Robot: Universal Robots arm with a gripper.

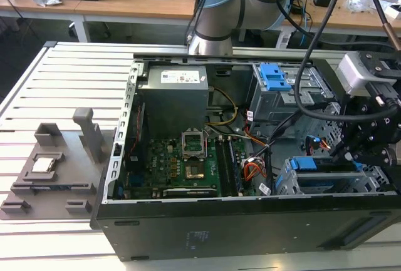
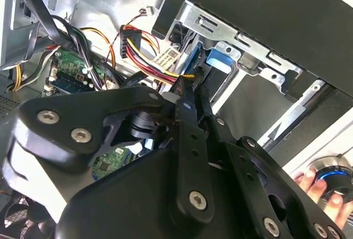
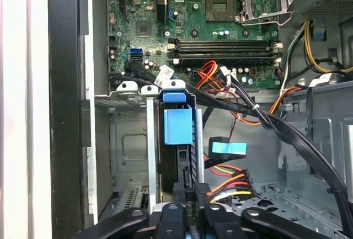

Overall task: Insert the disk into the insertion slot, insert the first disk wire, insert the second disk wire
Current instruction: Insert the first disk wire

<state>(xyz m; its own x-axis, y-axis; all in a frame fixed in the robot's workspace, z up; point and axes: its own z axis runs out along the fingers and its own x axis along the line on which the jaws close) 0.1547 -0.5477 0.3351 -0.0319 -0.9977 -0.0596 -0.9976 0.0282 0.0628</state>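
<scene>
Exterior view framing the computer case (image 1: 219, 233) on the desk (image 1: 37, 83), the disk (image 3: 177, 126) is being judged already seated in the insertion slot (image 3: 129, 145), the second disk wire (image 3: 234, 182) is being clamped at its plug by the tool (image 2: 187, 90) just beside it, the first disk wire (image 3: 227, 148) is apparently hanging unplugged, and the white label (image 1: 182, 77) is proving illegible.

The arm (image 1: 216, 8) bends over toward the exterior view's right, its wrist turned downward. In the second wrist view the gripper (image 2: 186, 87) has its black fingers (image 2: 186, 131) drawn together, pinching the plug end of the second disk wire (image 2: 149, 48).
</scene>
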